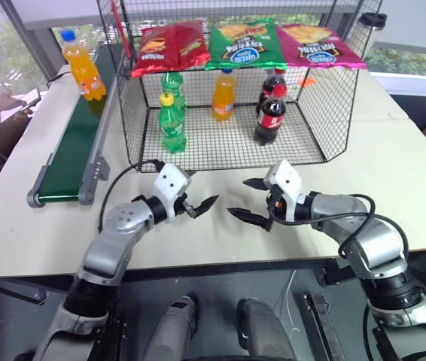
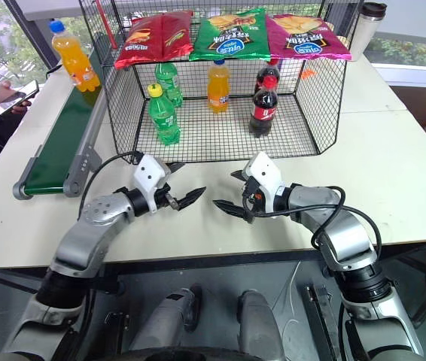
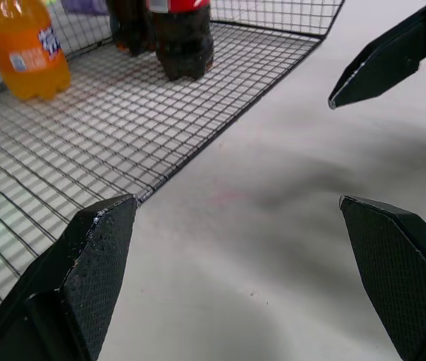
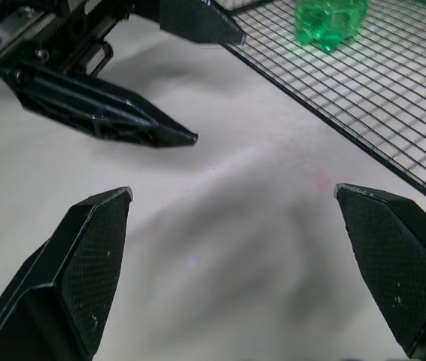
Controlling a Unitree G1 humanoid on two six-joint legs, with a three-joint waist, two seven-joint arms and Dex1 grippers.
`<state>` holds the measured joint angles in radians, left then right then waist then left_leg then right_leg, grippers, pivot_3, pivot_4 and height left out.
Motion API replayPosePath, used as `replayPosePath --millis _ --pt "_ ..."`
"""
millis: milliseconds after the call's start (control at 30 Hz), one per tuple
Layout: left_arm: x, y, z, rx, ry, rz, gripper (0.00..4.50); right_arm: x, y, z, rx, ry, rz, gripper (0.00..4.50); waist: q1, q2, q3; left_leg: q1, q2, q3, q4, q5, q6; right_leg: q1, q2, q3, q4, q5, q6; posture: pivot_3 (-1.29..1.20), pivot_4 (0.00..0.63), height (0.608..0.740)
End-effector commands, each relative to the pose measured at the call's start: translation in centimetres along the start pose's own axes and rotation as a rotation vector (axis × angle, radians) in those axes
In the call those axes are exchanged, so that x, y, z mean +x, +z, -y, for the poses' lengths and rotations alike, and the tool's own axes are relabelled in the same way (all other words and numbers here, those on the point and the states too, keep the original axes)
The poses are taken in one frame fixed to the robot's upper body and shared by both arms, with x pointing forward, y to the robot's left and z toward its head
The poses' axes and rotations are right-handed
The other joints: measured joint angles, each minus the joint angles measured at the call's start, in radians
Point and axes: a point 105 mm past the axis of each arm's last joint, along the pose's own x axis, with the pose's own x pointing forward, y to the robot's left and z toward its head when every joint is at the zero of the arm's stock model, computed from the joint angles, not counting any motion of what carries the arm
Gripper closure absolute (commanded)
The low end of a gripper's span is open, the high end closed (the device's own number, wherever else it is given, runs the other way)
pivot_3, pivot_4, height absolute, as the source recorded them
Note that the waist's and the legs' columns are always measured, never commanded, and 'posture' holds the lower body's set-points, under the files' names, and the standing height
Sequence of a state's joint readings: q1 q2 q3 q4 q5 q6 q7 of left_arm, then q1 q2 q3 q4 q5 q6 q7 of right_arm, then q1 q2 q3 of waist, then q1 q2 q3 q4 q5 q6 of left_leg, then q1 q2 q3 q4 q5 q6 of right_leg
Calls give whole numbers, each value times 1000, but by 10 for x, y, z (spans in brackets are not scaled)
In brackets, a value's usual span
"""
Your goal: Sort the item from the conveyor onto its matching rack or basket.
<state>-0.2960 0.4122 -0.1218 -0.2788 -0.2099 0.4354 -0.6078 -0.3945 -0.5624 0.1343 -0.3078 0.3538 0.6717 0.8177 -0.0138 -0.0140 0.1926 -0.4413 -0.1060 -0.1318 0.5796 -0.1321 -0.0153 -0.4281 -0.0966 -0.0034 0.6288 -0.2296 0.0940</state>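
progress: not begun | orange soda bottle (image 1: 82,66) stood on conveyor (image 1: 70,154), outside wire cage (image 1: 314,105) | left end effector (image 1: 196,198) and right end effector (image 1: 251,201) both spread apart, empty, over desk (image 1: 401,180)

I see a pale table (image 1: 394,180) carrying the wire cage (image 1: 228,143); the conveyor (image 1: 70,162) lies just left of it.

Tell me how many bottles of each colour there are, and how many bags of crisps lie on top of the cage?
Orange bottles: 2, one on the conveyor at, one in the cage at
Green bottles: 2
Dark cola bottles: 2
Crisp bags: 3, red, green, pink
Total: 9
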Motion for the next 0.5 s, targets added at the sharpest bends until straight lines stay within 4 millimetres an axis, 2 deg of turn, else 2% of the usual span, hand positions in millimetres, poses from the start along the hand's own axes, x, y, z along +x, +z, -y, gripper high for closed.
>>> replayPosePath --millis 33,133,333,500 --pt "-25 14 -18 16 75 23 0 -2 24 -8 -73 56 59 23 -1 0 0 0 0 0 0 0 0 0 0 0 0 0 0 0 150 739" --pt "-45 17 -31 -1 139 9 0 -2 31 -10 -82 77 76 23 1 0 0 0 0 0 0 0 0 0 0 0 0 0 0 0 150 739" --pt "-120 22 -97 -133 449 23 0 2 49 -20 -115 160 143 23 1 0 0 0 0 -1 0 0 0 0 0 0 0 -2 3 0 150 739" --pt "-164 13 -132 -196 648 20 0 4 65 -29 -97 232 208 23 3 0 0 0 0 0 0 0 0 0 0 0 0 -2 2 0 150 739"
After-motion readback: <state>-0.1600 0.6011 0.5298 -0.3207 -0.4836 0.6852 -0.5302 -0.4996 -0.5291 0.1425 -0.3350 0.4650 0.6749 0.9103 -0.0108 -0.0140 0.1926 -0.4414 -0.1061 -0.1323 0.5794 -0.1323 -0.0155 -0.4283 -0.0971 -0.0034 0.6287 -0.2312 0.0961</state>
